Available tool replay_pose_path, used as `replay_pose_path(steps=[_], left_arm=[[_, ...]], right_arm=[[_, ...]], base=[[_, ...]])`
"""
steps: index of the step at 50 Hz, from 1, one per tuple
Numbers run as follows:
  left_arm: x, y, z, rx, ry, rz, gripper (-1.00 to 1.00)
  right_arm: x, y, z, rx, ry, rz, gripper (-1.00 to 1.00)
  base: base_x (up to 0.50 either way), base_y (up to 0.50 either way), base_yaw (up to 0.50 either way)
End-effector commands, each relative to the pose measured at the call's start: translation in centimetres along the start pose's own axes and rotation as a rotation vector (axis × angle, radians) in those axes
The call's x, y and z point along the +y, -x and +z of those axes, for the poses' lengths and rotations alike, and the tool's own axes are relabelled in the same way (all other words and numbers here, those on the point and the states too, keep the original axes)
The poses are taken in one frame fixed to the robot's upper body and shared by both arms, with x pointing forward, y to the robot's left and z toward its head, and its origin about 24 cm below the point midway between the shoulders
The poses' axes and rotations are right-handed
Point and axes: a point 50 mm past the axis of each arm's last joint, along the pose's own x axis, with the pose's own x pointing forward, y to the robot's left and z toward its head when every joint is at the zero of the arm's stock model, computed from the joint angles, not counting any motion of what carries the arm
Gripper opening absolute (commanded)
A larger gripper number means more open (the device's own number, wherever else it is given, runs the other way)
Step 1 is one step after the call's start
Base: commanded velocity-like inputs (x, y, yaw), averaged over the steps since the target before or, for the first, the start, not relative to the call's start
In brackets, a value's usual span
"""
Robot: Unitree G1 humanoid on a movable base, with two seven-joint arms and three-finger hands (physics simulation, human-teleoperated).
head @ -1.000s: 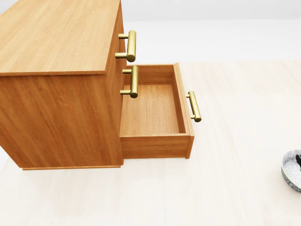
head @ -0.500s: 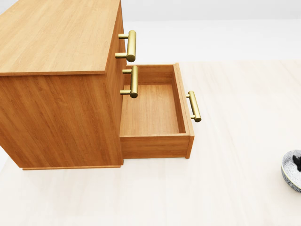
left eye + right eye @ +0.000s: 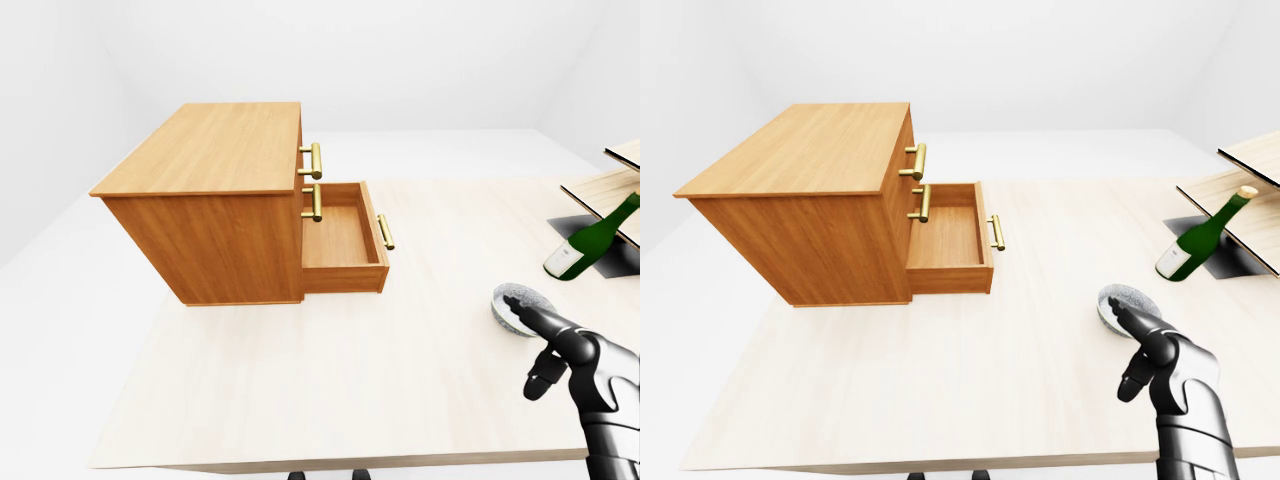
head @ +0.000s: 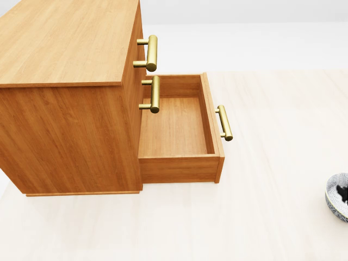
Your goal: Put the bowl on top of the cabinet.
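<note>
right hand (image 3: 1158, 358) is seen at the lower right of the right-eye view, its fingers (image 3: 1137, 322) spread apart and closed on nothing. one fingertip is reached over the rim of the bowl (image 3: 1112, 298). the bowl is stood on the pale table (image 3: 940, 370), well apart from the wooden cabinet (image 3: 810, 150), whose bottom drawer (image 3: 945, 240) is pulled open. a green bottle (image 3: 1200, 238) is leaned near the table's right edge.

Bright, even, diffuse simulator light, seemingly from above. White walls (image 3: 400, 60) near washed out. Cabinet (image 3: 215, 150) top lighter than its near side; drawer (image 3: 337, 235) interior shaded. Table (image 3: 330, 380) matte, shadows faint. All sharp; eye views wide-angled.
</note>
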Motion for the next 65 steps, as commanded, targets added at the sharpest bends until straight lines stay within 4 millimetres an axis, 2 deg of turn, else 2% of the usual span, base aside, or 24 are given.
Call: replay_pose_path(steps=[1,20,28,29,30,31,32,37,52,60,61,64,65], left_arm=[[-0.1,0.1,0.1,-0.002,0.003,-0.007,1.00],[0.0,0.0,0.1,-0.002,0.000,0.001,1.00],[0.1,-0.1,0.1,-0.003,0.001,0.002,1.00],[0.1,0.0,0.1,-0.003,0.001,0.002,1.00],[0.0,0.0,0.1,-0.003,0.000,0.001,1.00],[0.0,0.0,0.1,-0.002,0.001,0.001,1.00],[0.0,0.0,0.1,-0.002,0.000,-0.001,1.00],[0.0,0.0,0.1,-0.004,0.000,-0.002,1.00],[-0.1,0.0,0.4,-0.006,0.008,-0.009,1.00],[-0.1,0.1,0.4,-0.004,0.009,-0.009,1.00],[-0.1,0.1,0.3,-0.004,0.007,-0.007,1.00],[0.0,0.0,0.0,0.001,0.000,0.000,1.00],[0.0,0.0,-0.1,0.002,-0.001,0.000,1.00]], right_arm=[[0.2,-0.3,0.0,-0.003,-0.015,0.022,1.00],[1.3,-1.4,-0.1,-0.007,-0.049,0.099,1.00],[2.6,-1.8,-0.6,-0.002,-0.091,0.157,1.00],[2.6,-1.8,-0.6,-0.003,-0.090,0.157,0.95],[2.6,-1.8,-0.6,-0.005,-0.091,0.157,0.59],[2.8,-1.8,-0.7,-0.004,-0.095,0.159,-0.01],[2.8,-1.7,-0.7,-0.007,-0.100,0.159,-1.00],[3.2,-1.6,-0.9,-0.015,-0.115,0.163,-1.00],[2.5,-1.0,-0.4,-0.034,-0.088,0.118,-1.00],[-1.4,1.2,1.7,-0.095,-0.001,-0.083,-1.00],[-3.1,2.4,2.7,-0.122,0.037,-0.170,-1.00],[-5.0,3.6,4.1,-0.164,0.053,-0.268,-1.00],[-6.2,4.3,5.4,-0.206,0.060,-0.321,-1.00]], base=[[0.00,0.00,0.00],[0.00,0.00,0.00],[0.00,0.00,0.00],[0.00,0.00,0.00],[0.00,0.00,0.00],[0.00,0.00,0.00],[0.00,0.00,0.00],[0.00,0.00,0.00],[0.00,0.00,0.00],[0.00,0.00,0.00],[0.00,0.00,0.00],[0.00,0.00,0.00],[0.00,0.00,0.00]])
